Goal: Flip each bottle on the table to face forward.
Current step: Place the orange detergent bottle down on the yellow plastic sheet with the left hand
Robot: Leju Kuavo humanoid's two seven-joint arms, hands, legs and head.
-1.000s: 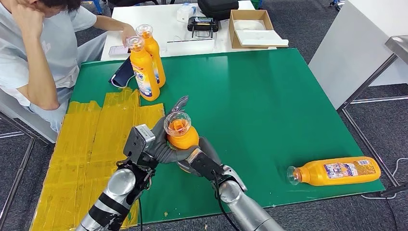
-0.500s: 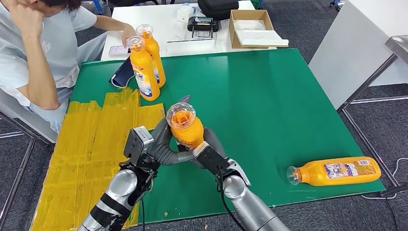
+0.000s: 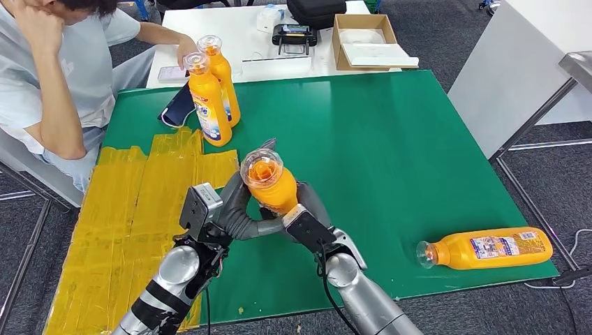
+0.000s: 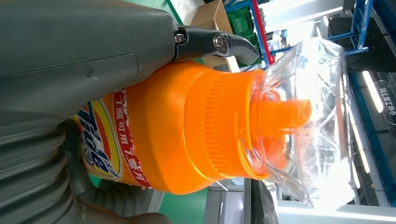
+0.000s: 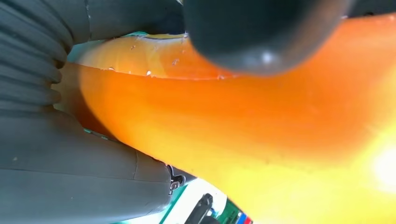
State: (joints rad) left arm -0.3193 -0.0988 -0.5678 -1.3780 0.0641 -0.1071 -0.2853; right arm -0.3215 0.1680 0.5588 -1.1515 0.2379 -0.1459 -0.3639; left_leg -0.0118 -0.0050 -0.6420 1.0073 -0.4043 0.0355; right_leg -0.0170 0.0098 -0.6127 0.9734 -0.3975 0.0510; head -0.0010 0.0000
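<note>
Green table, filling centre frame: 2 upright bottles at upper left, 1 lying bottle at lower right. Held bottle, centre-low, raised off the mat, clear cap tilted toward camera: open left hand on 1 side, right hand clasping on the other, fingers of the right wrapped on the orange body. Advisable: keep right clasp firm below the shoulder, turn slowly until label faces forward, set base down flat before releasing.

Silver arms with black bands and cables end in grey ribbed hands; a screw shows.
</note>
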